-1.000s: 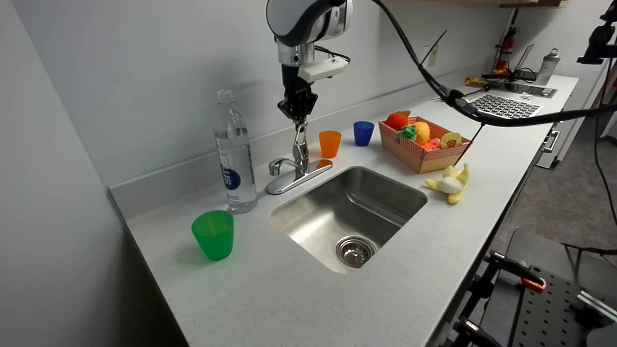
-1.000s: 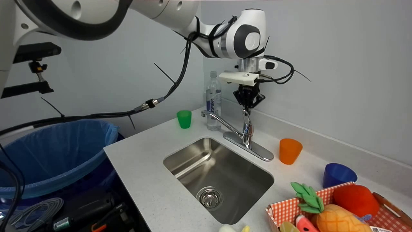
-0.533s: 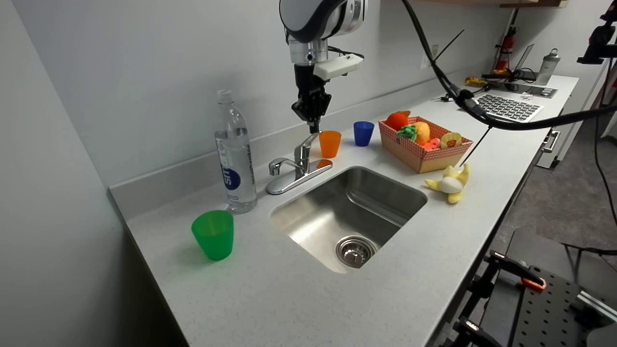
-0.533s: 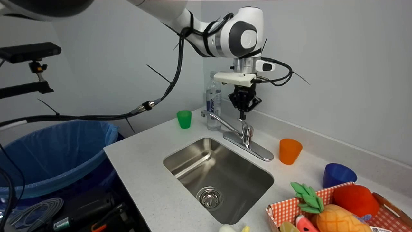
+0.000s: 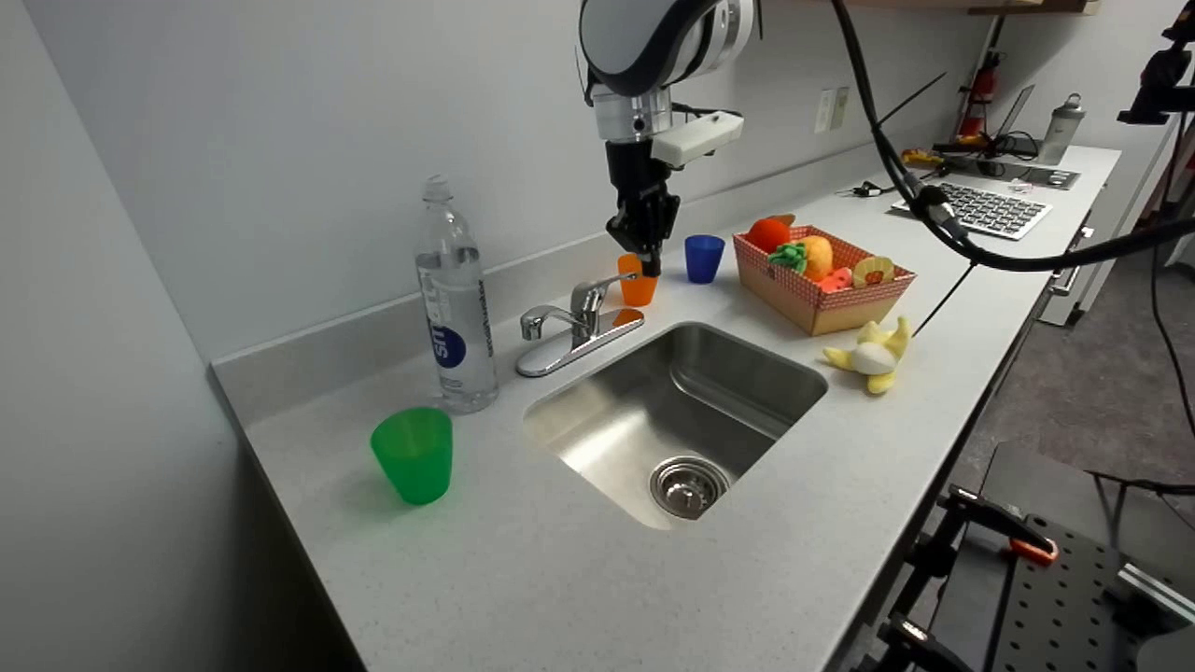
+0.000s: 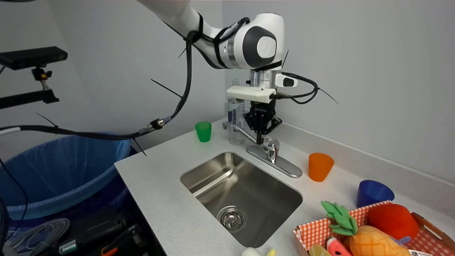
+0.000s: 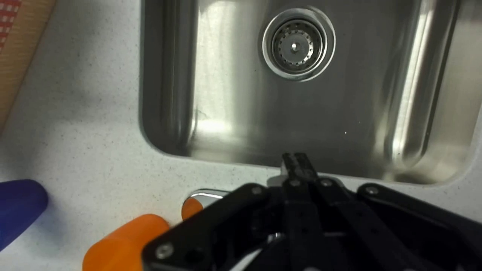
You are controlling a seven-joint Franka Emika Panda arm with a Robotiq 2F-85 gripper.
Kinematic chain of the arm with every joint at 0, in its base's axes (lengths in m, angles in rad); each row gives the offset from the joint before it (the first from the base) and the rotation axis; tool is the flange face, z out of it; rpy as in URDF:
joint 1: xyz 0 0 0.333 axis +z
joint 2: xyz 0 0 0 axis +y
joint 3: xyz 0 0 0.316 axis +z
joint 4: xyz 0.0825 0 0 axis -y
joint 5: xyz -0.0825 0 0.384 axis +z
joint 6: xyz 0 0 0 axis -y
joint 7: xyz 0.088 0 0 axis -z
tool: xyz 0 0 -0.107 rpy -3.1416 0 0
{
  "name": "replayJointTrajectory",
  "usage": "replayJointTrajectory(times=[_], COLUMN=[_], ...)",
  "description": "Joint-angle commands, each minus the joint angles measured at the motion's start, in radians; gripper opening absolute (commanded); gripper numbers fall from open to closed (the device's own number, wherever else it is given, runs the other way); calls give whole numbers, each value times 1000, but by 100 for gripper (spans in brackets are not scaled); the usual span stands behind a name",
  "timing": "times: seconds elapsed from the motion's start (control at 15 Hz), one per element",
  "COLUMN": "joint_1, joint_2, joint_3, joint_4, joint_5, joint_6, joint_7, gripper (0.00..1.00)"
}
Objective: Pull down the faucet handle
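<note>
Handle (image 5: 610,282) nearly level, far side of the sink (image 5: 611,439); gripper (image 7: 294,155) pinched together, empty; pull looks done, retreat likely left!

Wall (image 5: 401,84), pale grey, eleven o'clock in an exterior view; countertop (image 5: 597,579), white, six o'clock; floor (image 5: 1102,383), grey, three o'clock.

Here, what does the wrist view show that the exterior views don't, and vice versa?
Wrist view only: two distinct fingertips on the gripper, closed side by side.
Exterior views only: the water bottle, green cup and toy banana. An exterior view shows the faucet handle clearly; the wrist view doesn't.
Shared: the gripper itself, sink, drain, orange cup, blue cup and basket.
</note>
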State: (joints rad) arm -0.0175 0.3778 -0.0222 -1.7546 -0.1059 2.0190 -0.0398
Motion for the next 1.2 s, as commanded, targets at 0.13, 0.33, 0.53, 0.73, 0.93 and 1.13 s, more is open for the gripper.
replayJointTrajectory(times=[0.13, 0.33, 0.53, 0.73, 0.93, 1.13], joint_1=[-10, -21, -32, -37, -31, -27], joint_2=[-73, -104, -125, -104, -80, -45], joint_3=[0, 5, 5, 7, 11, 19], joint_4=[-108, -92, -50, -6, -22, -45], joint_5=[-6, 9, 37, 59, 63, 49], joint_6=[4, 30, 49, 40, 65, 131], joint_7=[-44, -92, -127, -148, -153, -159], gripper=[0, 0, 0, 0, 0, 0])
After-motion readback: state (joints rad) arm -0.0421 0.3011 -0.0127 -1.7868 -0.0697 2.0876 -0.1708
